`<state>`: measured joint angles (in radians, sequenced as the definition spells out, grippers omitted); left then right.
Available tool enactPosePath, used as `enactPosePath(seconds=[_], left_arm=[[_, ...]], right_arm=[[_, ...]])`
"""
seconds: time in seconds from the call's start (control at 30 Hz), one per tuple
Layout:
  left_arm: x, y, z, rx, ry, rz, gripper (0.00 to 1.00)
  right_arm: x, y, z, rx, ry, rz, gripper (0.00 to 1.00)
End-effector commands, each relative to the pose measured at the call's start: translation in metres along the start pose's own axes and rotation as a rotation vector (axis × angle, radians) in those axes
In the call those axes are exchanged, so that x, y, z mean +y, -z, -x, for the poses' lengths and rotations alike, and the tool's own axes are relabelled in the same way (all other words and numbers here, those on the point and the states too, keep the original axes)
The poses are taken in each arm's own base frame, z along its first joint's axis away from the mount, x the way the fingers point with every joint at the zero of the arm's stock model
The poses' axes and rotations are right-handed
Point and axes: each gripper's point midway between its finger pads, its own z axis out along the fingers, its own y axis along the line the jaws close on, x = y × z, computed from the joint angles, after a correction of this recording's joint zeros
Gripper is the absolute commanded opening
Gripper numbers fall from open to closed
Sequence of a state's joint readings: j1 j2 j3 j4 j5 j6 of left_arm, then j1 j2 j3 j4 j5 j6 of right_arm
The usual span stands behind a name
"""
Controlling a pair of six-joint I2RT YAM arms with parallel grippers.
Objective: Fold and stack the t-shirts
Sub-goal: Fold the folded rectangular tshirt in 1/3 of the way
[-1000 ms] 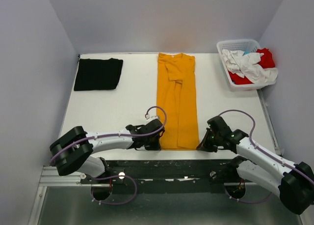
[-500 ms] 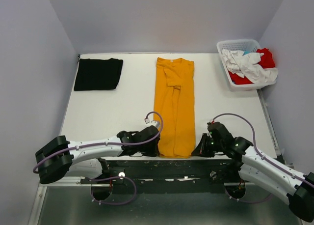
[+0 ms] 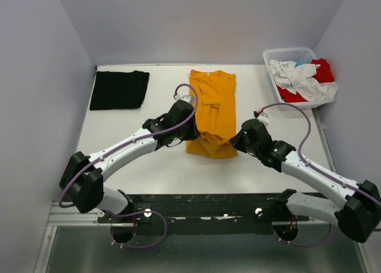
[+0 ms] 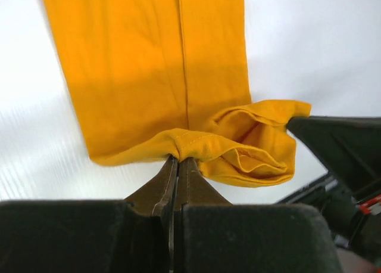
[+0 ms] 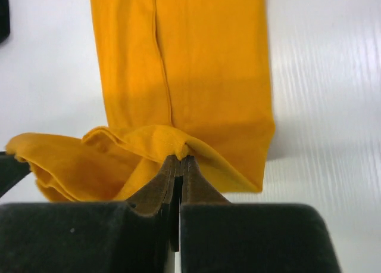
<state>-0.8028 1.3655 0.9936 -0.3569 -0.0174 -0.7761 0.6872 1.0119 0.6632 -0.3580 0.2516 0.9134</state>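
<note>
**Left end effector** (image 3: 190,136): jaws closed, pinching the hem of the mustard t-shirt (image 3: 214,100) at its left corner. In the left wrist view, a bunched fold of hem sits directly at the fingertips (image 4: 169,166). The rest of the garment lies flat beyond them.

**Right end effector** (image 3: 238,140): jaws closed on the same hem at its right corner. In the right wrist view, the cloth is gathered into a small peak at the fingertips (image 5: 187,166), and the shirt's body stretches away ahead of them.

**Mustard t-shirt:** it lies lengthwise on the white surface (image 3: 137,154), folded into a narrow strip, collar at the far end. The hem spans the gap between the two end effectors and sags there in a loose, rumpled loop. It is doubled back above the lower part of the strip.

**Other garments:**
- A folded black t-shirt (image 3: 119,89) lies flat, well to the far left of the left end effector, apart from the mustard one.
- A white lattice basket (image 3: 289,50) stands well to the far right of the right end effector. It holds a crumpled white t-shirt (image 3: 300,76) on top of a red t-shirt (image 3: 324,70).
</note>
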Motion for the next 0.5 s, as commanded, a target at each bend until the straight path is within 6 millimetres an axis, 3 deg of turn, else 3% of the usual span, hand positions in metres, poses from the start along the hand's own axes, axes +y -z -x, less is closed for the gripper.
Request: enactPosePath(seconds=[0.0,0.23,0.33,0.47], left_arm=[[0.021,-0.016,0.05,-0.027,-0.044,0.102,0.0],[0.028,-0.053,0.11,-0.041,-0.045,0.091,0.0],[0.036,-0.066,0.127,-0.028,-0.043,0.102,0.0],[0.045,-0.086,0.136,0.012,-0.049,0.08,0.0]], right_arm=[[0.016,-0.022,0.078,-0.302,0.012,-0.071,0.01],[0.017,-0.072,0.131,-0.369,0.016,-0.044,0.01],[0.016,-0.096,0.144,-0.361,0.012,-0.019,0.01],[0.015,-0.12,0.155,-0.346,0.036,-0.025,0.01]])
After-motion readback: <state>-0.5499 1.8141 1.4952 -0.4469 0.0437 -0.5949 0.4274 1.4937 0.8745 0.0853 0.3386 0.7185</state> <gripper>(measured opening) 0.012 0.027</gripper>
